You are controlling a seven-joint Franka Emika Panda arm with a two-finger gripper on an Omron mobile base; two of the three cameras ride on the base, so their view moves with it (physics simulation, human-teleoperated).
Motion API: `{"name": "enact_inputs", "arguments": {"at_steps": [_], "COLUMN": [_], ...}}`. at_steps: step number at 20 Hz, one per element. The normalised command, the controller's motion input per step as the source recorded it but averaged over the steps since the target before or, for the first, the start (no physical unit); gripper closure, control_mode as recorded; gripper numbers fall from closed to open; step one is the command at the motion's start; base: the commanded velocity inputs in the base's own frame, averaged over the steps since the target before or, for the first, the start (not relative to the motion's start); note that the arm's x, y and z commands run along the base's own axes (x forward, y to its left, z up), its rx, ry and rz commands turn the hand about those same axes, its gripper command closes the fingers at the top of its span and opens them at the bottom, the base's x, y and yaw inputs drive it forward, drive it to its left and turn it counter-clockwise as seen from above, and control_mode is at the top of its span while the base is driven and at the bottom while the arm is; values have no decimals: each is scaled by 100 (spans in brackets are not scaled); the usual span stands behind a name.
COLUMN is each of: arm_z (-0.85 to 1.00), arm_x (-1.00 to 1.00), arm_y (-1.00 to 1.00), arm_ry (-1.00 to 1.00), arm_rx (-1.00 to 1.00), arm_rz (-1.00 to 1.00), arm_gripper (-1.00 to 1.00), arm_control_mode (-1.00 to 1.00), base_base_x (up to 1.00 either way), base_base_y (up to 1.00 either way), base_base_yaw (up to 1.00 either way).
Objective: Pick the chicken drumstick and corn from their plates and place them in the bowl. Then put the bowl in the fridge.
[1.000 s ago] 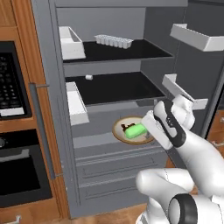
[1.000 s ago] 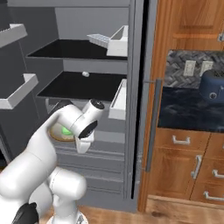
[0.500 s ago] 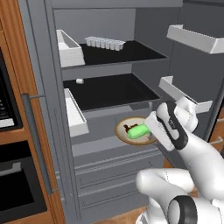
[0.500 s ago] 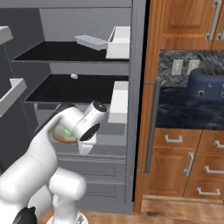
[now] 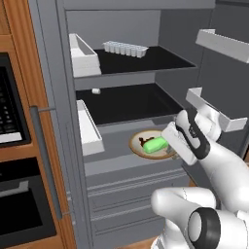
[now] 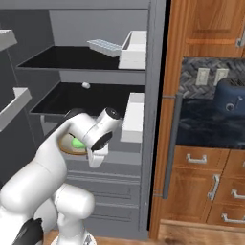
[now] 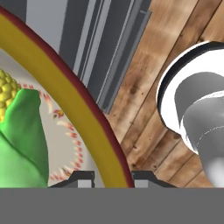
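The bowl (image 5: 151, 145), with the corn (image 5: 154, 145) and a dark piece judged to be the chicken drumstick (image 5: 144, 141) inside, is held by its rim in the closed gripper (image 7: 113, 178) at the front of the fridge (image 5: 121, 73), below the second shelf, so only setting down and release are judged to remain

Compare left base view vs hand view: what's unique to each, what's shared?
Left base view alone: the open fridge with its dark shelves, an ice tray on the top one, white bins, and the black oven at left. Hand view alone: the end effector closed on the bowl's rim, yellow kernels at the corn's tip, wooden floor below. Both: the bowl with the corn in it.
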Motion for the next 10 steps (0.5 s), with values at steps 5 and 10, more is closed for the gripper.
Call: {"name": "enact_inputs", "arguments": {"at_steps": [5, 10], "arm_z": [0, 0], "arm_x": [0, 0], "arm_y": [0, 0], "arm_ry": [0, 0], "arm_rx": [0, 0], "arm_rz": [0, 0], "arm_gripper": [100, 100], "arm_control_mode": [100, 100], "base_base_x": [20, 25], "base_base_y": [18, 8], "base_base_yaw": [9, 11]}}
